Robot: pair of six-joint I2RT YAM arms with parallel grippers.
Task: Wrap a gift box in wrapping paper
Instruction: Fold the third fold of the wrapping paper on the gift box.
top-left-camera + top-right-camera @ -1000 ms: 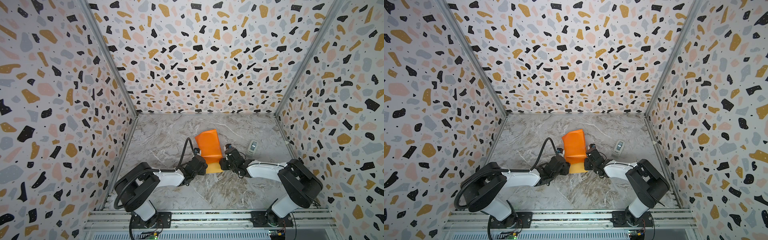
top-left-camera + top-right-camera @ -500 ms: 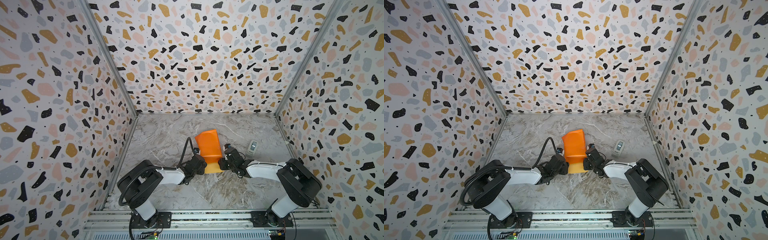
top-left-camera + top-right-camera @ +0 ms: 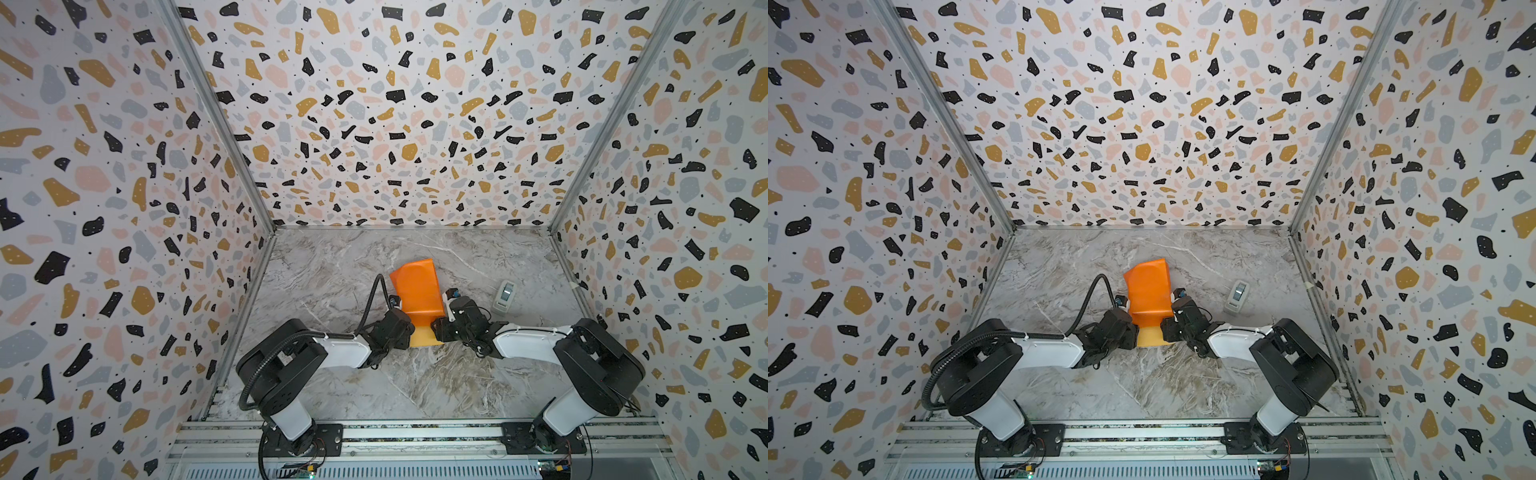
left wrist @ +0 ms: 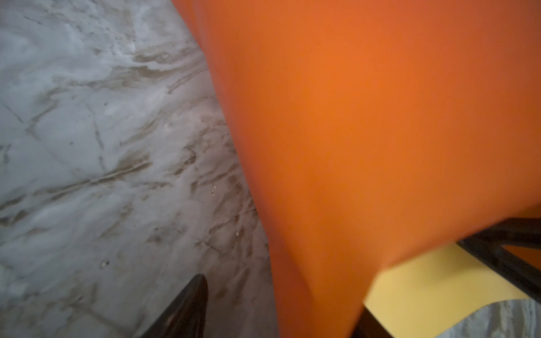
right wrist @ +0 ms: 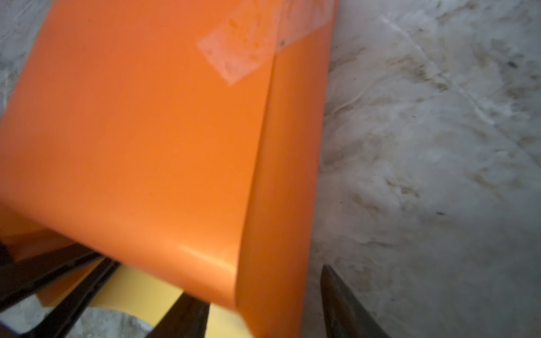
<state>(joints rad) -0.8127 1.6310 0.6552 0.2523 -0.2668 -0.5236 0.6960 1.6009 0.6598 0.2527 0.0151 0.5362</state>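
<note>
Left gripper (image 3: 398,307) and right gripper (image 3: 445,307), jaws spread, flank the wrapping paper (image 3: 415,286) at its open end, the gift box unseen, likely inside it; an uneven squeeze could skew that end's fold or pop the tape (image 5: 248,44)

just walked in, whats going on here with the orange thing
A box is being gift-wrapped. The wrapping paper is folded orange side out into a sleeve, its seam held by a piece of tape; the box is hidden. The left gripper and right gripper straddle its near end, jaws open, where the yellow inner face shows.
</note>
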